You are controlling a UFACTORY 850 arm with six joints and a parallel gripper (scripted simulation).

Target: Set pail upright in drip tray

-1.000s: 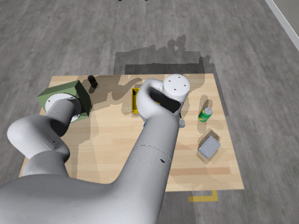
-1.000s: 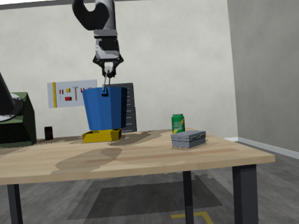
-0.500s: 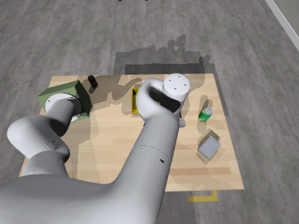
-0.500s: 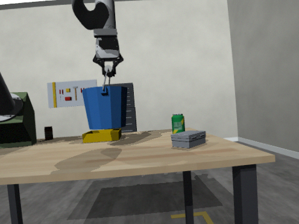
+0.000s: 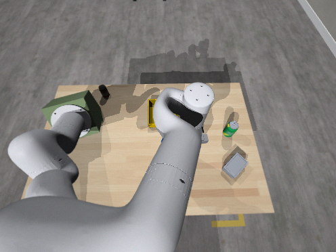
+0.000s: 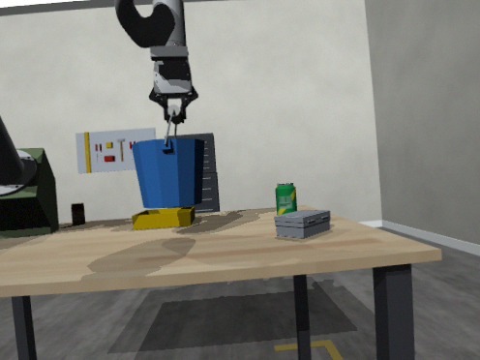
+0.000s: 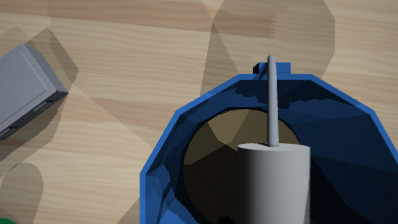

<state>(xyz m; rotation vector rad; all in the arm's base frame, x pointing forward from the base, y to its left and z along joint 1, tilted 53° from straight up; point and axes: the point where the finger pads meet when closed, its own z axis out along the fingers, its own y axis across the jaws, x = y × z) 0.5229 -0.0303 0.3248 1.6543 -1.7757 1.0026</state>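
My gripper (image 6: 172,114) is shut on the thin grey handle (image 6: 168,130) (image 7: 271,100) of the blue pail (image 6: 169,171) (image 7: 165,145). The pail hangs in the air, slightly tilted, with its base just above the height of the yellow drip tray (image 6: 162,218) (image 5: 150,113). In the exterior view the pail hangs in front of and above the tray. The wrist view looks down into the pail and shows bare table beside it, no tray. In the top view my arm hides nearly all of the pail and part of the tray.
A green can (image 5: 230,129) (image 6: 285,198) and a grey case (image 5: 235,165) (image 6: 302,224) (image 7: 22,90) are on the table's right side. A small black cylinder (image 5: 103,91) (image 6: 77,213) stands at the back left, next to the green arm base (image 5: 93,105) (image 6: 41,194).
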